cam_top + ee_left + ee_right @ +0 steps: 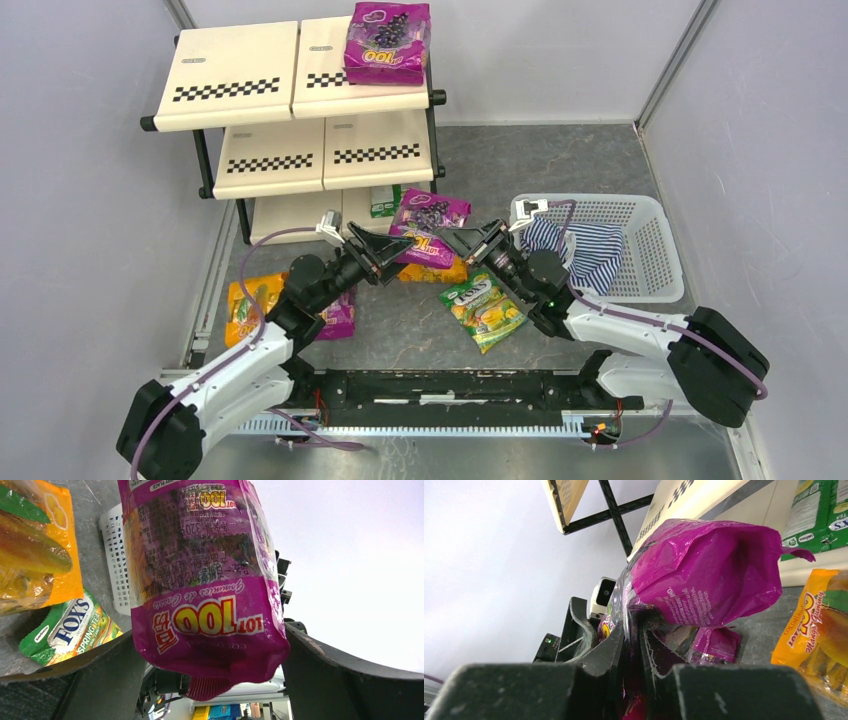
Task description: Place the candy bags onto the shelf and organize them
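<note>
Purple bag (432, 215) clamped in right claw (452, 238); left claw (393, 246) apart around it; basket (650, 215), green bag (483, 312) near.

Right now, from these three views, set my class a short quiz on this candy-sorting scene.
1. True or false: the right tool is shut on the glossy purple grape-printed candy bag.
2. Which tier of the cream three-tier shelf holds another purple bag? A top, B middle, C bottom.
3. Fill in: the blue-white striped cloth lies in the white plastic mesh ____.
Key: 1 true; 2 A; 3 basket.
</note>
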Motion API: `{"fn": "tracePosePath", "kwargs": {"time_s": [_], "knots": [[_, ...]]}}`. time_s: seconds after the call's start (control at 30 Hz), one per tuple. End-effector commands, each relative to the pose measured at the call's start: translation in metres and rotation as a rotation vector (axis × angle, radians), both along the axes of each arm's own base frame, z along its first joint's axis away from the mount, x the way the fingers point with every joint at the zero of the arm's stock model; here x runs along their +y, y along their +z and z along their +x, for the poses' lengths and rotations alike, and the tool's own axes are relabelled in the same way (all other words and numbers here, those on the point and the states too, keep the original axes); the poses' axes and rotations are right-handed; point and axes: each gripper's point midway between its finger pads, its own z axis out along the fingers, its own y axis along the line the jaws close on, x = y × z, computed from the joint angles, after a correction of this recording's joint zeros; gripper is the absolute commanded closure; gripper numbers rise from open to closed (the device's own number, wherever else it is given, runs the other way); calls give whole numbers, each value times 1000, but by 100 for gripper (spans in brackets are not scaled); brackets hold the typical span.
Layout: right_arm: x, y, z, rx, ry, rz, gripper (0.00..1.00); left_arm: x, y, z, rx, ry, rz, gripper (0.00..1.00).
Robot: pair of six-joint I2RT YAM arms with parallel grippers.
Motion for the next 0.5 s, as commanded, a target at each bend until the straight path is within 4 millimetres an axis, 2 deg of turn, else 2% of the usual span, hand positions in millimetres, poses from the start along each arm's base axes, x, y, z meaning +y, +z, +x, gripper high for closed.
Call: {"fn": "tracePosePath", "kwargs": {"time_s": [0.0,0.27,0.47], "knots": [[-14,75,-15,-140,20,231,92,-4,39,8,-54,32,-102,0],[-13,74,-24,-132,48,252,92,-11,46,19,-45,79,-139,1],[-11,70,-28,-116,62,260,91,-10,53,27,-63,132,-147,7]]}}
